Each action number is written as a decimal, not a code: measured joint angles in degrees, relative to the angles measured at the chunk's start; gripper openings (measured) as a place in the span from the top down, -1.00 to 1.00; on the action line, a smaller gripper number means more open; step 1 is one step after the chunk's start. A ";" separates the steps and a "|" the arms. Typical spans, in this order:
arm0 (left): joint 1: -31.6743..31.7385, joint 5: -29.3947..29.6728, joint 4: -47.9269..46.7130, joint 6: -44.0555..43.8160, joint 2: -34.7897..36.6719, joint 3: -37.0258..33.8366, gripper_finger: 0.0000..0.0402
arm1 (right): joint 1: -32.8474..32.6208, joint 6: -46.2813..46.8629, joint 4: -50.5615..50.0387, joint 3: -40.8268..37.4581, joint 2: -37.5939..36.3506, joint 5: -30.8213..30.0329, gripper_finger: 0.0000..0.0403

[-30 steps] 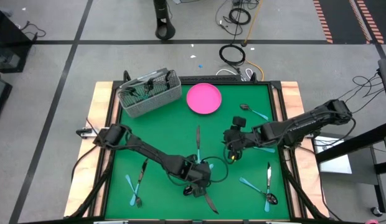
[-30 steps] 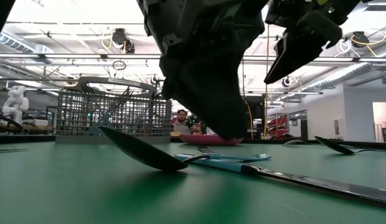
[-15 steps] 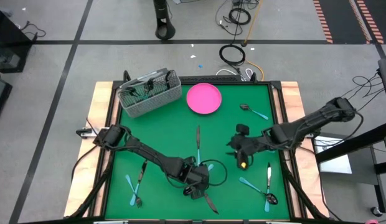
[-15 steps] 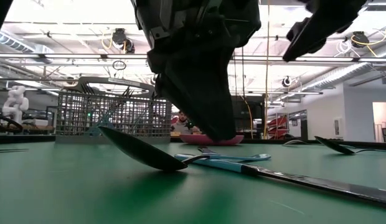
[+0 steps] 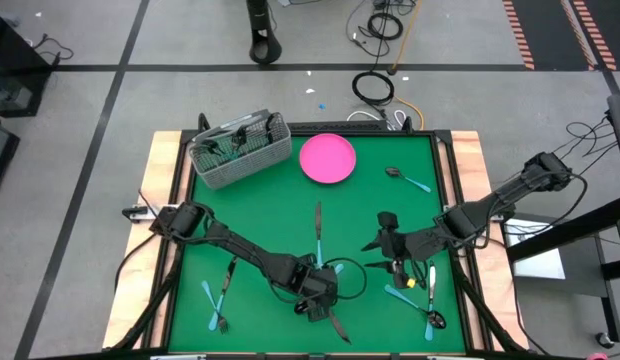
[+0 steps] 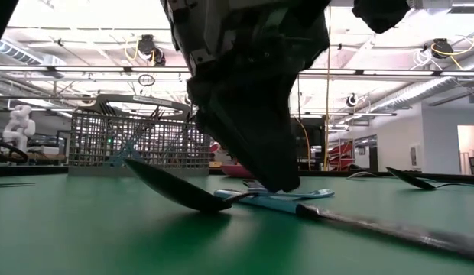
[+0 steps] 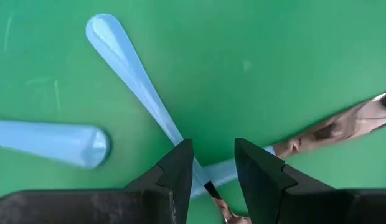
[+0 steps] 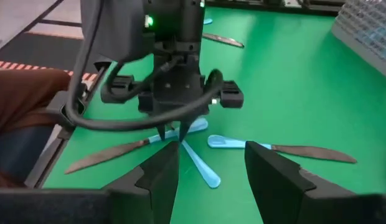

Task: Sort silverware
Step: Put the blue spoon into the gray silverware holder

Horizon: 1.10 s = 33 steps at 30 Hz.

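The silverware lies scattered on the green table. A crossed cluster sits near the near edge: a light blue handle (image 7: 134, 74), a second blue handle (image 7: 50, 140), a metal knife blade (image 7: 342, 124) and a dark spoon bowl (image 6: 176, 187). My left gripper (image 7: 211, 152) (image 5: 315, 297) is open and low over this cluster, its fingertips on either side of the first blue handle. My right gripper (image 8: 208, 165) (image 5: 385, 248) is open and hangs above the table to the cluster's right, holding nothing. My left gripper comes from above, pointing down, with one finger (image 7: 180, 158) on each side of the light blue handle (image 7: 180, 134), lying across it. The handle rests flat on the table. Whether the fingers touch it, I cannot tell.
A grey wire-mesh basket (image 5: 240, 148) stands at the far left corner and a pink plate (image 5: 327, 158) beside it. More pieces lie around: a knife (image 5: 318, 225) mid-table, a spoon (image 5: 405, 178) far right, a fork (image 5: 228, 275) left, a knife (image 5: 431, 280) and spoon (image 5: 430, 316) near right.
My right gripper has moved toward the table's near edge and somewhat to the right, and has risen out of the low view's top. My left gripper has stayed over the cluster and come down closer to the blue handles.
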State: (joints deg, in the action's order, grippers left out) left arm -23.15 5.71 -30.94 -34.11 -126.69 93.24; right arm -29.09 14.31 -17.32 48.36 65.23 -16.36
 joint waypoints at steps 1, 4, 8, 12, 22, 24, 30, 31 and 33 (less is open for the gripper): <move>0.21 -0.22 0.56 0.02 -0.12 0.05 0.39 | -0.43 0.00 -0.09 0.00 0.02 -0.76 0.15; 0.88 -2.03 0.75 0.00 -0.16 0.10 0.40 | -1.02 -0.02 -0.14 0.00 0.06 -1.75 0.15; 1.78 -3.60 0.68 -0.07 -0.18 0.08 0.48 | -1.04 -0.05 -0.16 0.00 0.06 -1.77 0.15; 2.02 -3.99 0.20 -0.04 -0.35 0.08 0.60 | -1.04 -0.42 -0.26 0.00 0.06 -1.86 0.15; 2.02 -3.95 -6.40 3.11 -1.00 4.83 0.66 | -1.04 -1.55 -0.37 0.00 0.06 -1.83 0.15; 2.02 -3.12 -8.95 3.75 -1.06 6.74 0.66 | -1.04 -1.55 -0.35 0.00 0.06 -1.83 0.15; 1.90 -2.42 -10.90 5.99 -0.95 9.48 0.64 | -1.04 -1.55 -0.33 0.00 0.06 -1.83 0.15; 1.85 -2.35 -10.90 5.97 -0.95 9.52 0.62 | -1.04 -1.55 -0.33 0.00 0.06 -1.83 0.15; 1.64 -1.65 -11.18 5.95 -0.95 9.45 0.56 | -1.04 -1.55 -0.34 0.00 0.06 -1.83 0.15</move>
State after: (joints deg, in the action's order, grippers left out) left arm -21.50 4.06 -42.13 -28.16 -127.63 102.69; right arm -30.13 12.75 -17.66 48.36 65.30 -18.20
